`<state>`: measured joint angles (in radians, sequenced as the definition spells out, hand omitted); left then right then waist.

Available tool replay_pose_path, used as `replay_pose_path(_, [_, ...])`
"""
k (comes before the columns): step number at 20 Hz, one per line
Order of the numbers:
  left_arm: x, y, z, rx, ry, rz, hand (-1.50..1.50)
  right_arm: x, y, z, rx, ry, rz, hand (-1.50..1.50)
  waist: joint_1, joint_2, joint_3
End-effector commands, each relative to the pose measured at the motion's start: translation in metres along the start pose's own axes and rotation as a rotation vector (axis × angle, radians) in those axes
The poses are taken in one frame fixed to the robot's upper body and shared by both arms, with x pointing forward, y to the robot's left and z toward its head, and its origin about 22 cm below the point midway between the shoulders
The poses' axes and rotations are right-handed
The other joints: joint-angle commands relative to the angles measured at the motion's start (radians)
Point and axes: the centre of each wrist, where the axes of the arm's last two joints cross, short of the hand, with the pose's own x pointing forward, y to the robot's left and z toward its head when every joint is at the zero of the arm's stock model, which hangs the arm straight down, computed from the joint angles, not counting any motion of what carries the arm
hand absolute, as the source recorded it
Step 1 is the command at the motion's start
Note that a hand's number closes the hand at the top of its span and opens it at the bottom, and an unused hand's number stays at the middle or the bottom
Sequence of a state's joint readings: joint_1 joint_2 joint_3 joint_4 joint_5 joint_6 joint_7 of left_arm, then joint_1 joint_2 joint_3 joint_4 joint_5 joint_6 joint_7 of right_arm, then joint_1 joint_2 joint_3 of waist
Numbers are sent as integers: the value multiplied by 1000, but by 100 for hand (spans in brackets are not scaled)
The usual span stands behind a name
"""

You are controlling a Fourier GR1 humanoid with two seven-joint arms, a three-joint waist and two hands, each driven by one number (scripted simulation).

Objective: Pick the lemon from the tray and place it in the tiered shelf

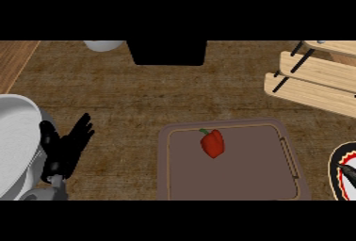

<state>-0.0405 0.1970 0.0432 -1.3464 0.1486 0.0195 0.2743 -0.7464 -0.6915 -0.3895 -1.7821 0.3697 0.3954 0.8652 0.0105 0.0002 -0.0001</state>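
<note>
A brown tray [236, 188] lies on the counter at centre right. On its upper part lies a single red pepper with a green stem [214, 143]; no lemon shows on the tray. The wooden tiered shelf [313, 80] stands at the upper right, its slats running off the view's edge. My left hand [66, 143] shows at the left, well apart from the tray, open with fingers pointing up and holding nothing. My right hand does not show.
A large white round object [14, 141] sits at the left edge beside my left hand. A black box [167, 52] and a white object [104, 45] stand at the back. A round plate with a dark rim, red and white inside it, and a dark item on it, is cut by the right edge.
</note>
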Motion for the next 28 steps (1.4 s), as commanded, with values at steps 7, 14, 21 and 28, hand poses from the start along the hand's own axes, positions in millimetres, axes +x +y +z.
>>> replay_pose_path(7, [6, 10, 3, -11, 2, -5, 0, -18, -25, -67, 62, 29, 36, 150, 5, 2, 0])
replay_pose_path(14, [10, 24, -13, -13, 2, -9, 0, -21, -4, -98, 104, -14, 93, 150, 8, 6, -1])
replay_pose_path(21, [-4, -3, -3, -10, 0, -5, 0, -59, 42, -109, 80, -5, 133, 150, 0, 2, 0])
replay_pose_path(28, [2, 14, -15, 7, -4, -4, 0, -71, 46, -129, 62, -23, 147, 150, 1, 4, 0])
